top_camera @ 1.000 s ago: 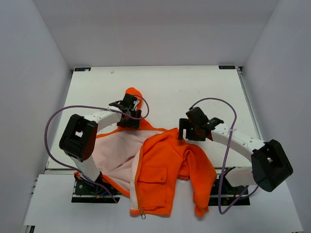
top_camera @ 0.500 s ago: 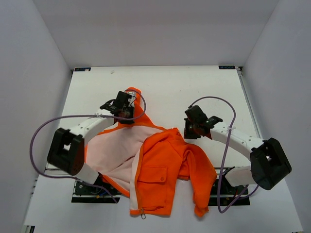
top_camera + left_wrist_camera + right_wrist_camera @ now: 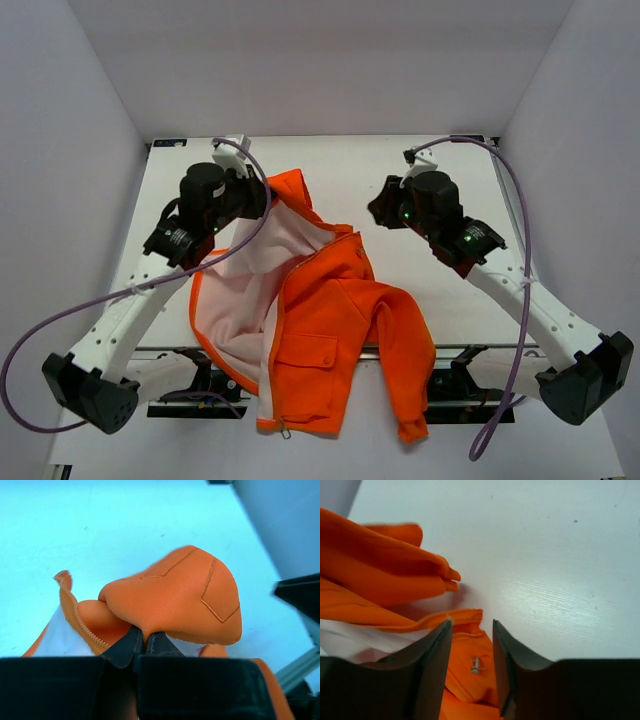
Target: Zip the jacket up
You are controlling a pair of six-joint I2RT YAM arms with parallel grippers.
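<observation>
Since the jacket [image 3: 330,320] is soft, light and floppy, it'll sag wherever unsupported, so grab edges, not panels. It lies open on the worktop [image 3: 430,170], pale lining up on the left, hem past the near edge. Best holds, I'd say: the hem either side of the zipper [image 3: 89,628], kept taut. Left tool [image 3: 145,641] is clenched on a collar-end fold. Right tool [image 3: 472,630] is released, jaws apart over the fabric edge.

Top cam sits high behind the arms [image 3: 130,310], looking down on the whole surface [image 3: 400,170]. Wrist cams ride just behind the left hand [image 3: 145,636] and right hand [image 3: 472,626], very close, facing forward; all three catch the orange jacket [image 3: 330,300].
</observation>
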